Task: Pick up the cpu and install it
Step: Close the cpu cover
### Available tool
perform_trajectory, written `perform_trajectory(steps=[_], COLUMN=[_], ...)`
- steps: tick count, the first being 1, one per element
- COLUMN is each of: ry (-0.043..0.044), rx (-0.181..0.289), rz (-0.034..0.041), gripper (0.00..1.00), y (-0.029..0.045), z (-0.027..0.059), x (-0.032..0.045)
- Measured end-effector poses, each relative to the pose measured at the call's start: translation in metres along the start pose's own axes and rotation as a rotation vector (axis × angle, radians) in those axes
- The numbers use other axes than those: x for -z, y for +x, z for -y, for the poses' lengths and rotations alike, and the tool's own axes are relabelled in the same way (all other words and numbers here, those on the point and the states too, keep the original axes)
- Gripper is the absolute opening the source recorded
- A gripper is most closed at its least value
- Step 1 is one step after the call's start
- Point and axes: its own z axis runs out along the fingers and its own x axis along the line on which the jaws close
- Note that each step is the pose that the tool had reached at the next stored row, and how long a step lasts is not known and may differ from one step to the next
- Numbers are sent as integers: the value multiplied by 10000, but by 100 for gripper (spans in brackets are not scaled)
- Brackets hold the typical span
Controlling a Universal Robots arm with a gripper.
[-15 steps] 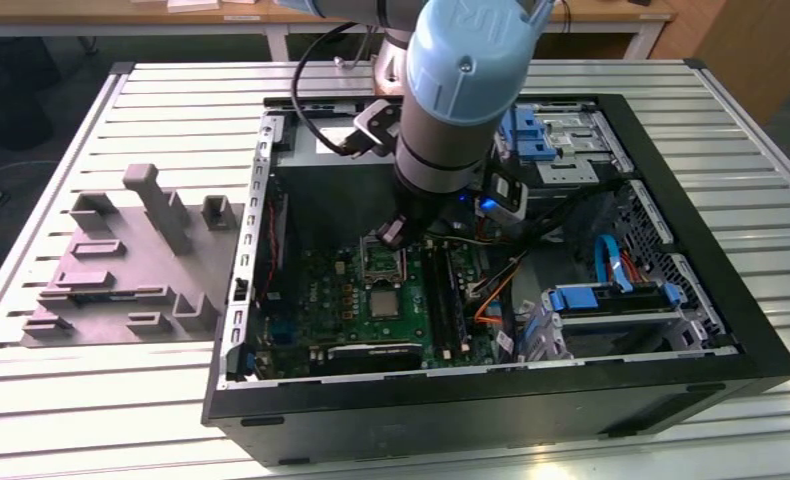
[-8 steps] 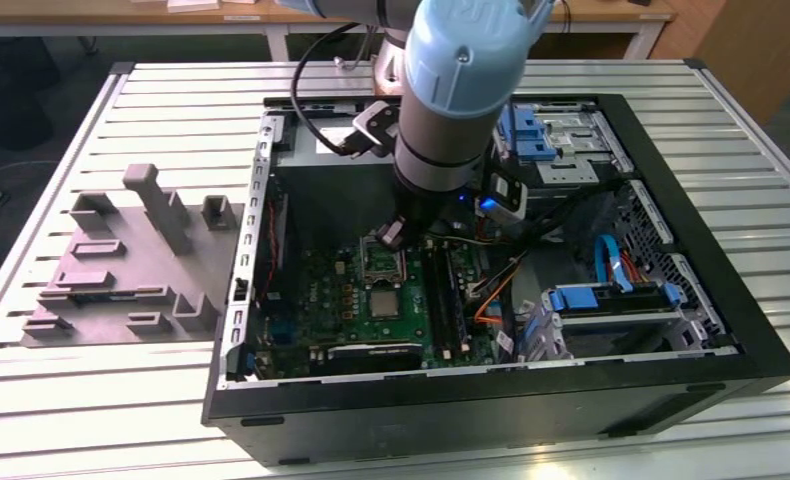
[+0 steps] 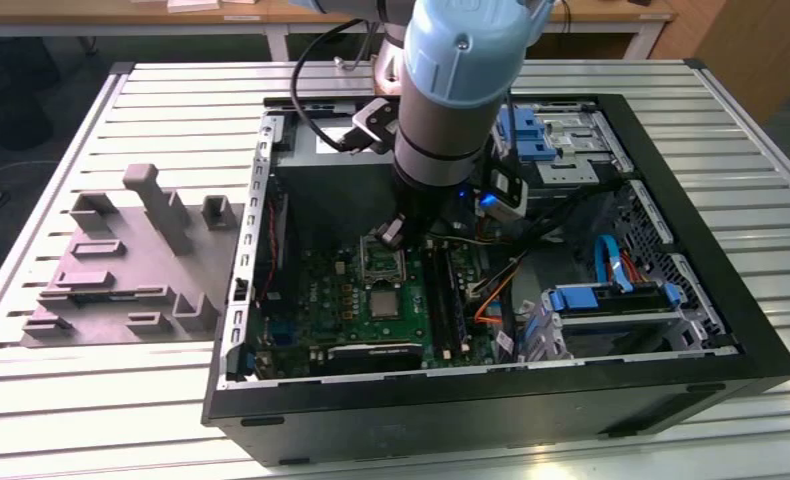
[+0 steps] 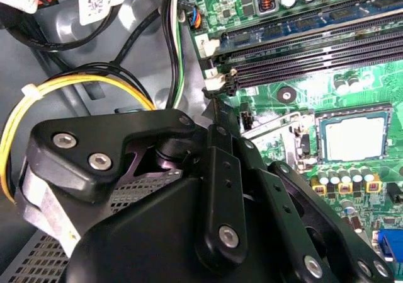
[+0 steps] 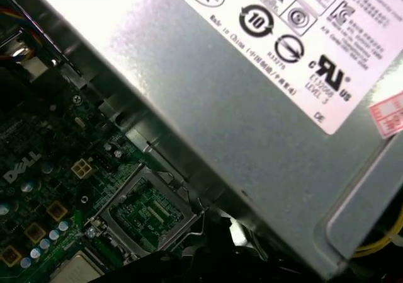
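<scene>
The cpu point(image 3: 386, 303) lies flat in its socket on the green motherboard point(image 3: 318, 300), a small silvery square inside the open computer case point(image 3: 502, 400). The second wrist view shows the cpu point(image 4: 352, 138) framed by the socket. One corner of the cpu point(image 5: 75, 271) shows in the first wrist view, beside the hinged metal socket frame point(image 5: 148, 213), which stands open. My gripper point(image 3: 392, 232) hangs from the arm just above that frame point(image 3: 383, 262), a short way from the chip. In the second wrist view the gripper point(image 4: 214, 106) points at the board near the memory slots point(image 4: 302, 56).
A grey moulded fixture plate point(image 3: 115, 270) with upright blocks lies on the slatted table at the exterior view's left. The grey power supply point(image 5: 252, 106) sits close beside the socket. Yellow and black cables point(image 4: 63, 87) loop near the gripper. Blue drive brackets point(image 3: 529, 135) sit in the case's right part.
</scene>
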Motion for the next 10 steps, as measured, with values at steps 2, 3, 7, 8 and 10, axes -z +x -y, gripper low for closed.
perform_trajectory(steps=[2,3,7,8,10], ry=[6,8,26,39,81], rx=[2,3,4,4,5], rz=[-6,-8,-24,-38,-77], gripper=[11,11,11,11,11], y=[-5,-7,-16,-18,-21], z=[-6,-9,-19,-22,-27], x=[13,20,51,59,73])
